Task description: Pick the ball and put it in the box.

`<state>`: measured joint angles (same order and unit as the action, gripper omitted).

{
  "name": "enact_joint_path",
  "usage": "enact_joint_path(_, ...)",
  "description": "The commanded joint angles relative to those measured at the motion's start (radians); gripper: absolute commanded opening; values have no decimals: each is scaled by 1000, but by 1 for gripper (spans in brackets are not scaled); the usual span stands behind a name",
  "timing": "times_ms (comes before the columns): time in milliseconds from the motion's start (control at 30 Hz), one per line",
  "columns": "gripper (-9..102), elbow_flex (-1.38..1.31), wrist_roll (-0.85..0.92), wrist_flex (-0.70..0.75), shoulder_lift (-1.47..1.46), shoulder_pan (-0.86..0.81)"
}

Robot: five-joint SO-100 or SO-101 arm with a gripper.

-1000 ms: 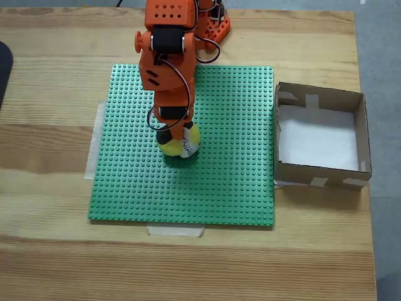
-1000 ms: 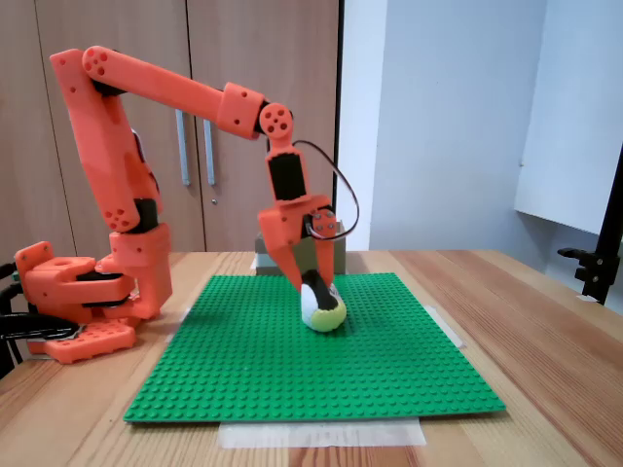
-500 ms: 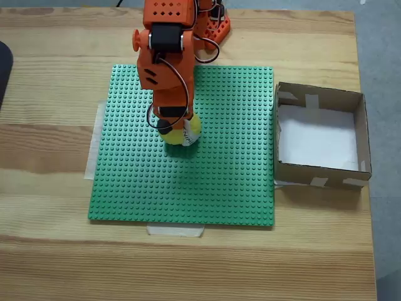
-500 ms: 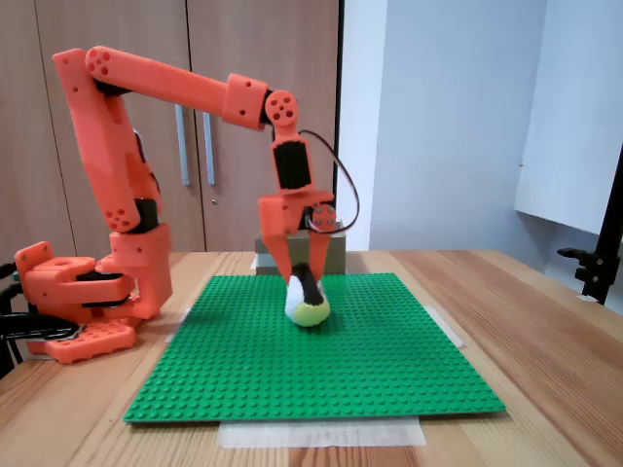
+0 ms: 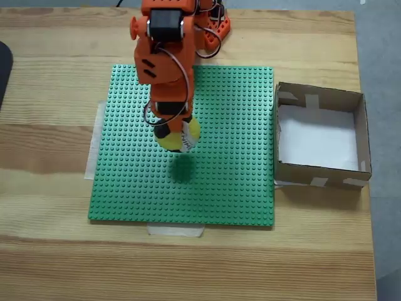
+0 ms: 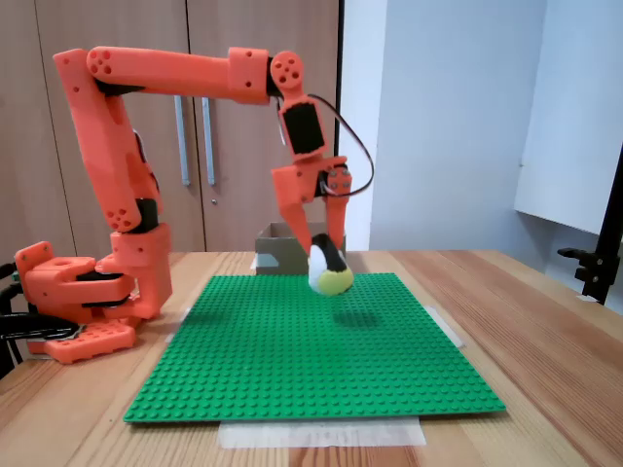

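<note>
The yellow, white and black ball [image 5: 180,136] [image 6: 330,272] hangs in the air above the green studded baseplate [image 5: 225,188] [image 6: 292,370], casting a shadow on it. My orange gripper [image 5: 175,133] [image 6: 326,258] is shut on the ball, pointing down over the plate's middle. The brown cardboard box [image 5: 360,135] with a white bottom stands off the plate's right edge in the fixed view from above. In the side fixed view, the box [image 6: 277,255] shows behind the gripper at the plate's far edge.
The arm's orange base [image 6: 78,311] sits at the left in the side view and at the top in the view from above. Tape strips [image 5: 175,231] hold the baseplate to the wooden table [image 5: 50,251]. A dark object [image 5: 4,69] lies at the left edge.
The gripper has lifted the ball off the baseplate. In the side view the ball has risen clear of the studs and its shadow now lies apart from it.
</note>
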<state>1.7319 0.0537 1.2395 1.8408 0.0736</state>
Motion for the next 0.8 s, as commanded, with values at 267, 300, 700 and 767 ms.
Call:
enact_joint_path(267, -1, -230, -54, 97, 51, 176)
enact_joint_path(300, -1, -242, -57, 101, 51, 190)
enact_joint_path(700, -1, -324, -78, 107, 51, 362)
enact_joint_path(767, -1, -331, -89, 107, 51, 396)
